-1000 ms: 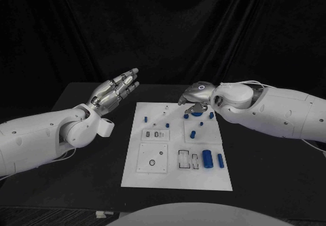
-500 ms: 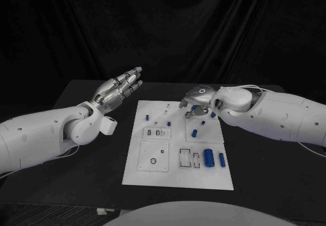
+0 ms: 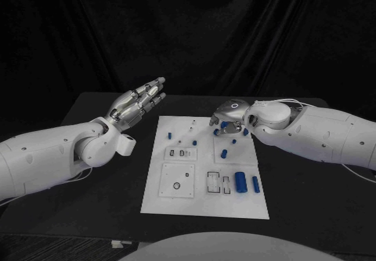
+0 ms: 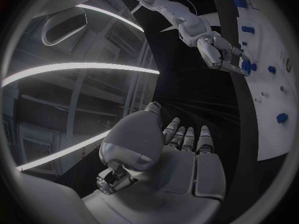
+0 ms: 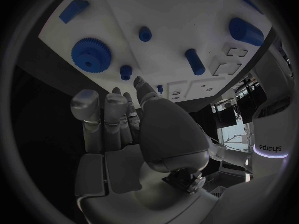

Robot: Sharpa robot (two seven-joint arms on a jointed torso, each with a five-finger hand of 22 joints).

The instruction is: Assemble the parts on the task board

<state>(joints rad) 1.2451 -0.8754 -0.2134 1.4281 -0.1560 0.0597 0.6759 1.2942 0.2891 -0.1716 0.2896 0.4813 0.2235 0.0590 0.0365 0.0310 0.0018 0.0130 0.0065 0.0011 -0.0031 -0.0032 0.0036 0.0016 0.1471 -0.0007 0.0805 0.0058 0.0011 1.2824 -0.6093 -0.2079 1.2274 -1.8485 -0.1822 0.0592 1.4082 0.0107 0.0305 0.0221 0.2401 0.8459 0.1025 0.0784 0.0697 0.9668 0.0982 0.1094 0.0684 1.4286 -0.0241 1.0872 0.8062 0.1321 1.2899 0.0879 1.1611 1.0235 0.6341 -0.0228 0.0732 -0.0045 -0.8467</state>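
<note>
The black worktop (image 3: 102,179) carries the flat white task board (image 3: 205,204) at its middle. The left hand (image 3: 138,103) hangs off the board's left edge, fingers straight and apart, empty. The right hand (image 3: 227,115) hovers at the board's far right corner, fingers apart over a blue toothed gear (image 5: 91,55), holding nothing. A misaligned descent could knock nearby small blue pegs (image 5: 144,34) aside.

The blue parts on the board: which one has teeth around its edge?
The gear, a round toothed disc with a centre hole, lying flat near the right robot hand. The other blue parts are smooth.
</note>
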